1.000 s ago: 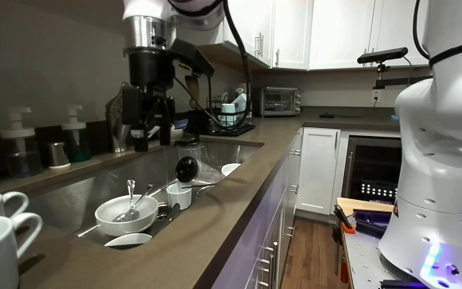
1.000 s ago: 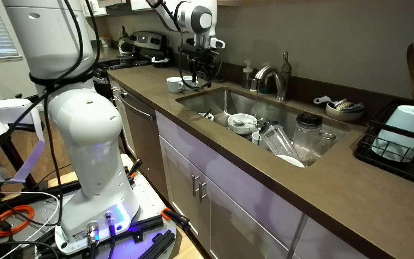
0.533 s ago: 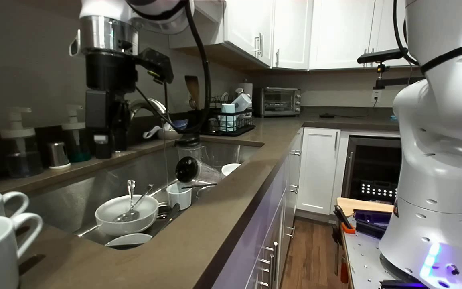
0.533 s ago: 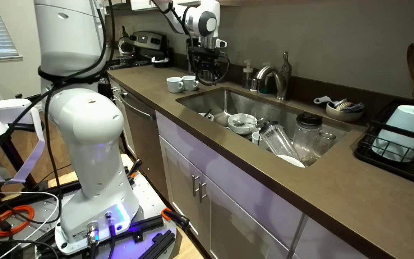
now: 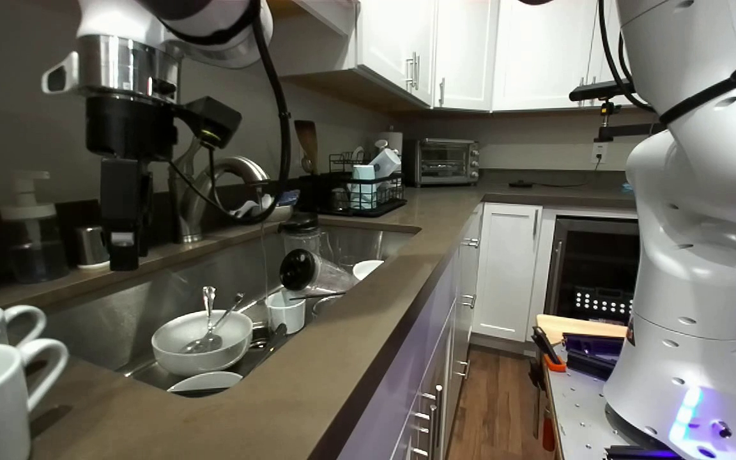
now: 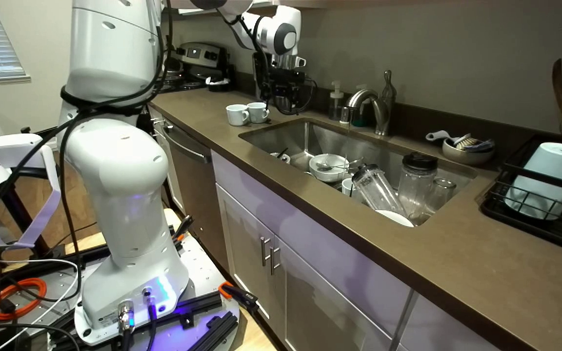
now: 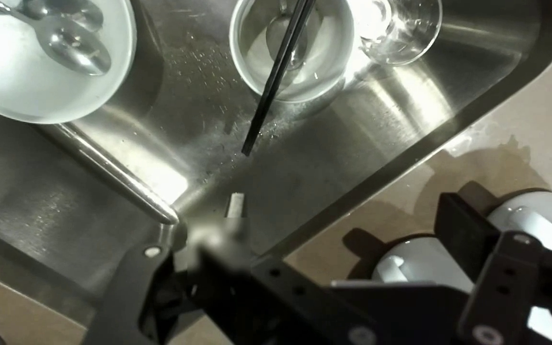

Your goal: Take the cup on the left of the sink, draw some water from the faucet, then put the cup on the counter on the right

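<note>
- Far left, the front mug (image 6: 236,116) and back mug (image 6: 257,112) stand side by side on the counter (image 6: 198,112), left of the sink (image 6: 325,139); either could be the one wanted.
- Both are upright, long axis vertical, mouths up, handles pointing toward the sink.
- Next, the gripper (image 5: 130,254), jaws spread and holding nothing, hangs near the sink's back-left corner. A second ago it covered much of the faucet (image 5: 240,167) in an exterior view; it has since swung left there, closer to the mugs. That suggests lining up a grasp, not yet made.
- Further right, a faint stream of water (image 5: 264,262) possibly falls from the faucet.
- Far right, the counter meant for the mug carries a dish rack (image 6: 495,207).
</note>
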You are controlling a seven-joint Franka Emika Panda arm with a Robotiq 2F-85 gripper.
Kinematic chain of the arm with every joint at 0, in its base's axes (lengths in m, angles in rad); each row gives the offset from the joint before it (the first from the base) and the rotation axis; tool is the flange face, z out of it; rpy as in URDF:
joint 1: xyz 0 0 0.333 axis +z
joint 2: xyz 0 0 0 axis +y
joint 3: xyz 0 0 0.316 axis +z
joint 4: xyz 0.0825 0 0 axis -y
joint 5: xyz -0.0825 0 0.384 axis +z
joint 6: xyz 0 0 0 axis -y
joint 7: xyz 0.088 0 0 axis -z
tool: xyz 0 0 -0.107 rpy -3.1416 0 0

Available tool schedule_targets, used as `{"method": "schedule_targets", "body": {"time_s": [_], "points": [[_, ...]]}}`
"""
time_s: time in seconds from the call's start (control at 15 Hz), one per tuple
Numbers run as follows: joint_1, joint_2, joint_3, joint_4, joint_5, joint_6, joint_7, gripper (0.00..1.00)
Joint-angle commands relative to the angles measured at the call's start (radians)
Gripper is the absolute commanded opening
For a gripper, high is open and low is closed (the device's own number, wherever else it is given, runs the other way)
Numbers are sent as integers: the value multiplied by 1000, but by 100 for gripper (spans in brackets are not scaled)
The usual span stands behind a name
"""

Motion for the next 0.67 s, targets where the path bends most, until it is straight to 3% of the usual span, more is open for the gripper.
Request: {"method": "schedule_targets", "body": {"time_s": [0.0,0.6], "points": [[4,2,10,9,-7,-13,-40,100],[31,84,53,59,-56,6,-345,100]]}}
